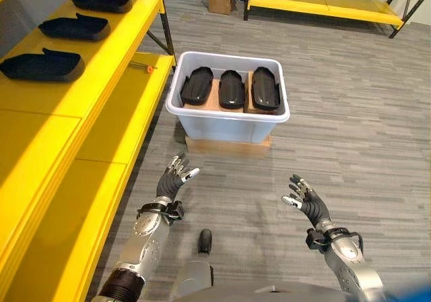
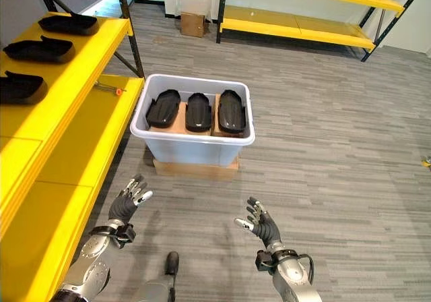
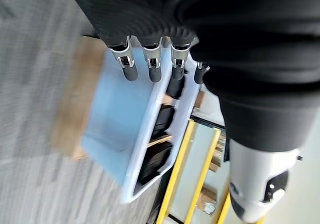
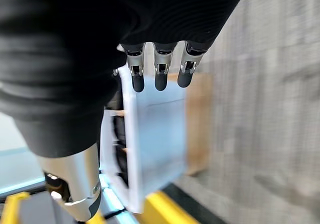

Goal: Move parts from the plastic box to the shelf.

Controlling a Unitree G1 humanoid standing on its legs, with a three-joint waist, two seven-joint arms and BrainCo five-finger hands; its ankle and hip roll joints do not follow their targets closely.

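Observation:
A pale plastic box [image 1: 229, 123] stands on a flat cardboard base on the floor, ahead of me. Three black moulded parts [image 1: 231, 88] lie side by side in it on cardboard. Three more black parts [image 1: 42, 66] rest in a row on the upper yellow shelf [image 1: 40, 130] at my left. My left hand [image 1: 173, 179] hovers open, short of the box's near left corner, holding nothing. My right hand [image 1: 303, 199] is open and empty too, nearer to me and below the box's right side. Both wrist views look past straight fingers [image 3: 150, 64] at the box [image 4: 160, 129].
A small orange-handled tool [image 1: 145, 66] lies on the lower shelf board by the box. A cardboard carton [image 1: 220, 1] stands against the far wall, beside another low yellow rack [image 1: 323, 7]. Grey floor stretches open to the right of the box.

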